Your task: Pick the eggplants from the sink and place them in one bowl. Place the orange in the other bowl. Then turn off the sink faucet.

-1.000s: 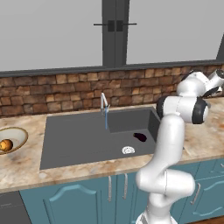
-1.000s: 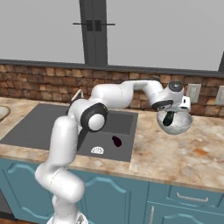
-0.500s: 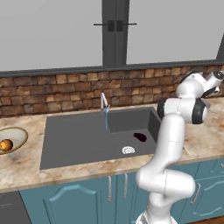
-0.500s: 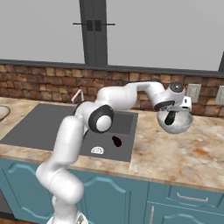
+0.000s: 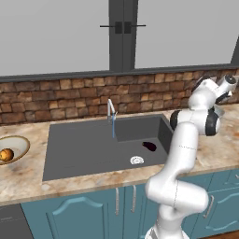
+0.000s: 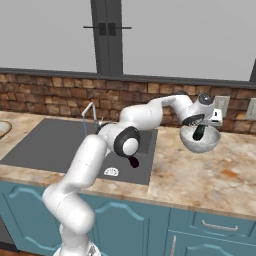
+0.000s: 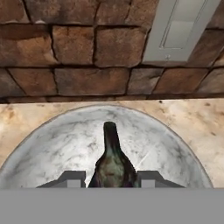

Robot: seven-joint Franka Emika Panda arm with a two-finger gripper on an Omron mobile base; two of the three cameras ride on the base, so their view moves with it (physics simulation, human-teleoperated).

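Holding one eggplant (image 7: 112, 164) clenched in my pincer (image 7: 111, 177) over the speckled bowl (image 6: 200, 140) at the counter's back edge, ready to drop it; another lies in the sink (image 5: 84, 144).

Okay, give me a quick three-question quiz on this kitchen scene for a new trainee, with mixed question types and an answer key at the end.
1. True or false: the gripper holds an eggplant over the speckled bowl.
2. Multiple choice: where does the orange sit? A) in the sink B) in the tan-rimmed bowl C) on the counter by the wall outlet
3. Fill in the blank: a second eggplant lies in the sink near the ____, and the faucet is running.

Key: 1 true; 2 B; 3 drain.
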